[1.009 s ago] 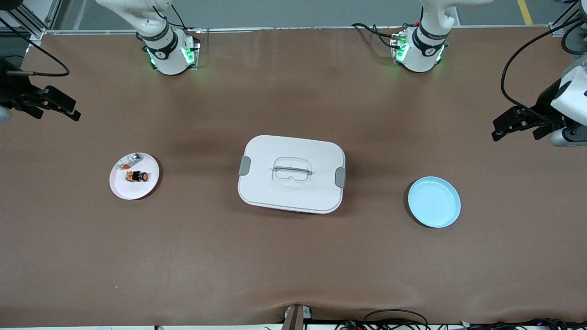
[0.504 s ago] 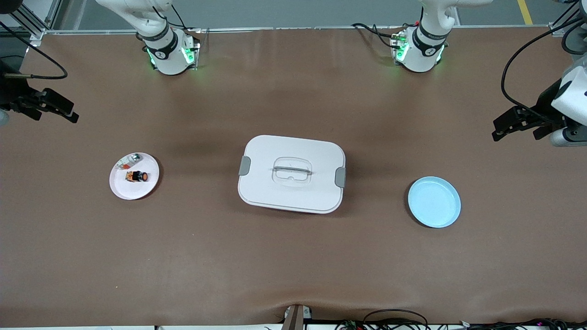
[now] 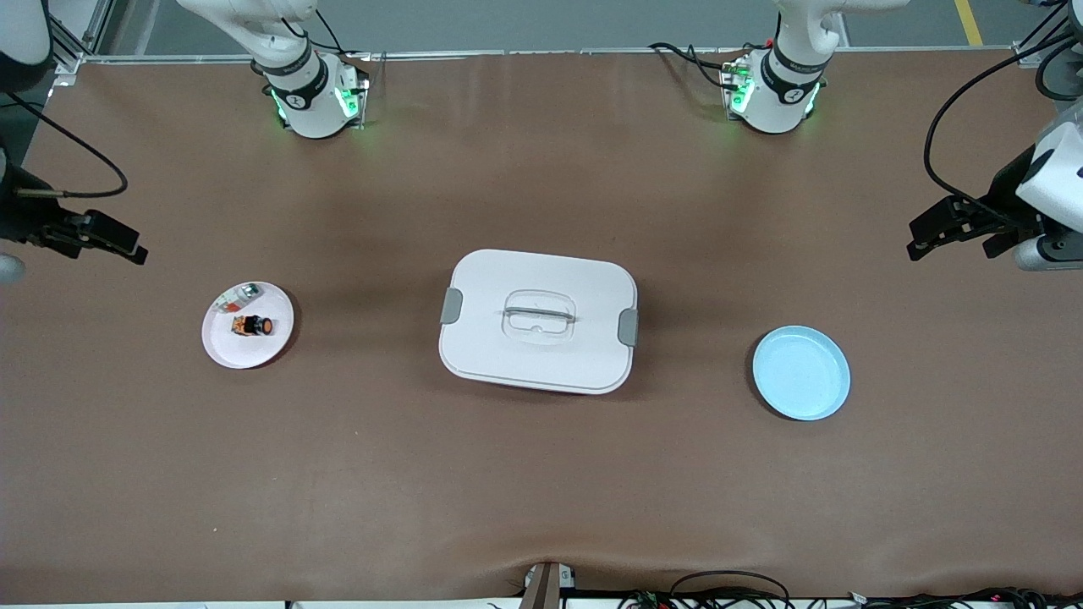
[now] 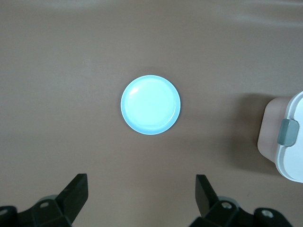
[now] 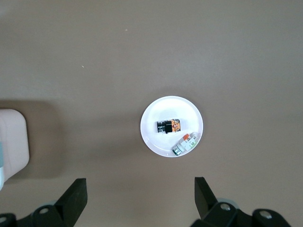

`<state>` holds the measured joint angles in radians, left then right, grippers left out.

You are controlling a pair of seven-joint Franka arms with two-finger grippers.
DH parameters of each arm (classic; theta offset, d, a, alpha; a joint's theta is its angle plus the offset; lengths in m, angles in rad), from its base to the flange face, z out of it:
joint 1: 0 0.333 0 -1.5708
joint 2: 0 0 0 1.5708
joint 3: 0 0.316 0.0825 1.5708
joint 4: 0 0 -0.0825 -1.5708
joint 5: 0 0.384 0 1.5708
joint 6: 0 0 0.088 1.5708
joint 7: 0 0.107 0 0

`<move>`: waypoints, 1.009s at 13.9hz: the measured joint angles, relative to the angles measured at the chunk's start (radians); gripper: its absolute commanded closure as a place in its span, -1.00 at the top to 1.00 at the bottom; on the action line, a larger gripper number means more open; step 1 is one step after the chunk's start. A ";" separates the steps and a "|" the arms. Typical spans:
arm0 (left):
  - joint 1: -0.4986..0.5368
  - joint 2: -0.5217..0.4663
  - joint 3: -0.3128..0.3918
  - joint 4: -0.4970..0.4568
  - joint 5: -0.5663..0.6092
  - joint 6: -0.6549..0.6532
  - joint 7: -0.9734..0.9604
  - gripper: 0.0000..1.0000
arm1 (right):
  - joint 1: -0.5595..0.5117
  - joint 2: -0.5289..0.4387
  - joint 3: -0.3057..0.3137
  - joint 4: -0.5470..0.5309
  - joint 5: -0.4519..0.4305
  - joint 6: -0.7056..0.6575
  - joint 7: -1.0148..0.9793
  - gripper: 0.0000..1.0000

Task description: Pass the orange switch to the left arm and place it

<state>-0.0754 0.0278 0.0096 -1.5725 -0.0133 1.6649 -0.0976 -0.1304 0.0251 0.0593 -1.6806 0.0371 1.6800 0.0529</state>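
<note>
The orange switch (image 3: pixel 253 325) lies on its side on a small white plate (image 3: pixel 241 351) toward the right arm's end of the table. The right wrist view shows the switch (image 5: pixel 169 126) on that plate (image 5: pixel 150 141). My right gripper (image 3: pixel 112 242) hangs open and empty over bare table off the plate's edge, its own view showing it (image 5: pixel 140 190) well above the switch. The white box (image 3: pixel 538 355) stands lidded at mid-table. My left gripper (image 3: pixel 922 238) waits open and empty over the left arm's end; its wrist view (image 4: pixel 142 188) looks down past it at the table.
A small clear, silver and red item (image 3: pixel 237 298) shares the white plate, also in the right wrist view (image 5: pixel 184 144). A light blue plate (image 3: pixel 801 373) (image 4: pixel 150 105) lies bare between the box and the left arm's end. Box corners (image 4: pixel 289 142) (image 5: pixel 12 142) show in both wrist views.
My right gripper has shifted over the table toward the white plate, still open. The left arm, switch and box have not moved.
</note>
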 measured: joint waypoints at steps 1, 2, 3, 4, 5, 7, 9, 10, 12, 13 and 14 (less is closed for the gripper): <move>0.000 0.000 0.000 0.000 0.000 0.000 0.000 1.00 | 0.000 0.024 0.001 0.000 -0.005 0.000 0.000 1.00; 0.000 0.000 0.000 0.000 0.000 0.000 0.000 1.00 | 0.000 0.042 0.001 0.000 -0.008 -0.001 0.000 1.00; 0.000 0.000 0.000 0.000 0.000 0.000 0.000 1.00 | 0.000 0.054 0.000 0.001 -0.009 -0.008 0.000 1.00; 0.000 0.000 0.000 0.000 0.000 0.000 0.000 1.00 | -0.001 0.059 0.000 0.003 -0.010 -0.019 0.000 1.00; 0.000 0.000 0.000 0.000 0.000 0.000 0.000 1.00 | -0.002 0.059 0.000 0.005 -0.010 -0.024 0.000 1.00; -0.001 0.000 0.000 0.000 0.000 0.000 0.000 1.00 | -0.004 0.060 0.000 0.008 -0.010 -0.029 0.001 1.00; -0.001 0.000 0.000 0.000 0.000 0.000 0.000 1.00 | -0.017 0.069 -0.001 0.006 -0.008 -0.043 0.002 1.00; -0.001 0.000 0.000 0.000 0.000 0.000 0.000 1.00 | -0.030 0.074 -0.001 0.001 -0.001 -0.045 0.002 1.00; -0.001 0.000 0.000 0.000 0.000 0.000 0.000 1.00 | -0.051 0.081 -0.002 -0.012 0.010 -0.045 0.002 1.00; -0.001 0.000 0.000 0.000 0.000 0.000 0.000 1.00 | -0.059 0.081 -0.002 -0.019 0.013 -0.045 0.002 1.00; -0.001 0.000 0.000 0.000 0.000 0.000 0.000 1.00 | -0.067 0.081 -0.002 -0.024 0.016 -0.042 0.002 1.00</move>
<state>-0.0761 0.0281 0.0094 -1.5724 -0.0133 1.6648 -0.0976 -0.1970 0.1063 0.0570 -1.7051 0.0532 1.6377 0.0548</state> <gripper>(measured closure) 0.000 0.000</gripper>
